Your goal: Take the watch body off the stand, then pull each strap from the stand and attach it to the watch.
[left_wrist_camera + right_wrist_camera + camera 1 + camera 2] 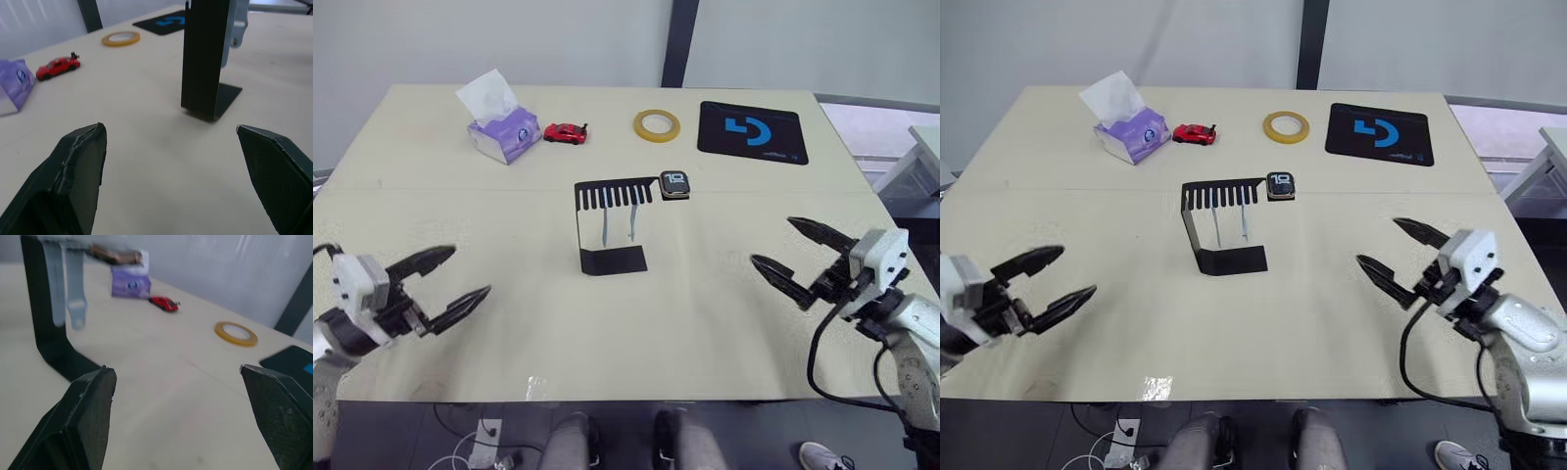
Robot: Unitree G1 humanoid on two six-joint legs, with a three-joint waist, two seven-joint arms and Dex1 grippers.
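Both our left gripper (442, 281) and right gripper (790, 252) hang spread and empty; between and beyond them, the stand (610, 223) carries the watch body (674, 184) and both straps (618, 221). Nothing's started.

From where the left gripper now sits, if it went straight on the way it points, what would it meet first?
Probably the stand: it rises between the open left gripper fingers' line, with bare table before it. Depth is unclear.

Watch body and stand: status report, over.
Left gripper and right gripper open, empty. Watch body on stand, both straps hanging. Nothing in the way.
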